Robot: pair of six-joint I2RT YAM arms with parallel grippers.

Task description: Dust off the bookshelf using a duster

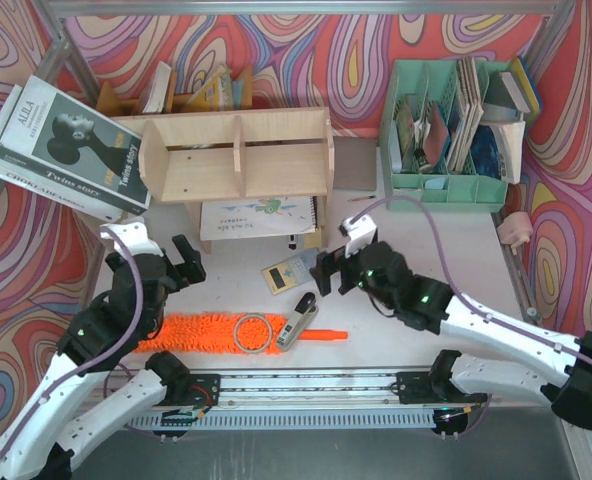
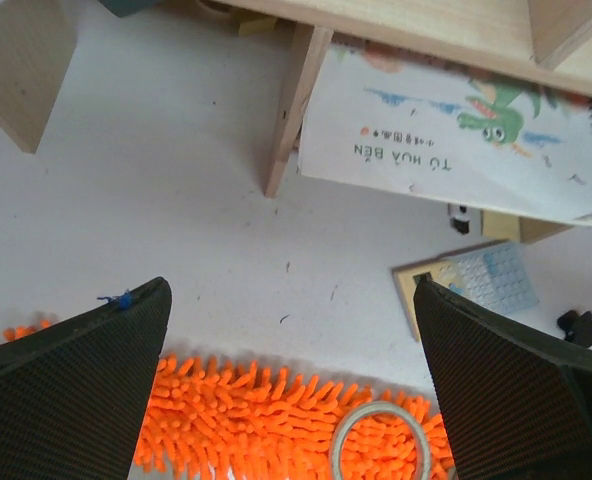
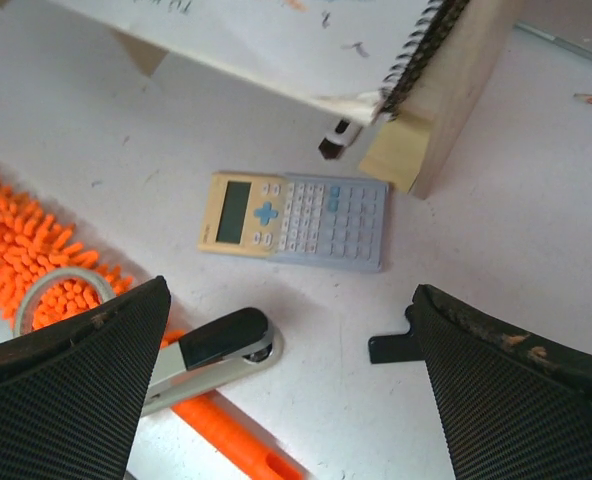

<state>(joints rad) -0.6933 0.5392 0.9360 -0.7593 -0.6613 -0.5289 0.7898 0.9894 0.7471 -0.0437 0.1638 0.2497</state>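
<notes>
**Both grippers wide open, duster lying untouched on the table**

From above you see the whole layout. The bookshelf [image 1: 236,155] stands at the far middle of the table. The duster [image 1: 201,333] lies flat along the near edge, just in front of the arm bases, with its fluffy end to the left and its thin handle pointing right. A tape roll [image 1: 249,332] rests on the fluff, and a stapler [image 1: 298,322] lies across the duster where fluff meets handle.

Your left gripper [image 2: 291,290] hangs over the fluffy end. Its jaws stand spread as far as they go and hold nothing. The left wrist view shows only fluff and the tape roll below them. Beyond, it shows a shelf leg and a notebook [image 2: 456,140] with a crocodile on its cover, lying under the shelf. You can't see the handle from here.

Your right gripper [image 3: 288,295] is also wide apart and empty, hovering between the shelf and the duster's handle end. Its wrist view gives you:
- the stapler resting over the orange handle
- a calculator [image 3: 294,220] on the bare table near the shelf's right leg
- a small black object just beside the right finger, too small to identify

Only the top view shows the green organiser [image 1: 446,130] at the far right and a large book [image 1: 71,145] leaning at the shelf's left end.
</notes>
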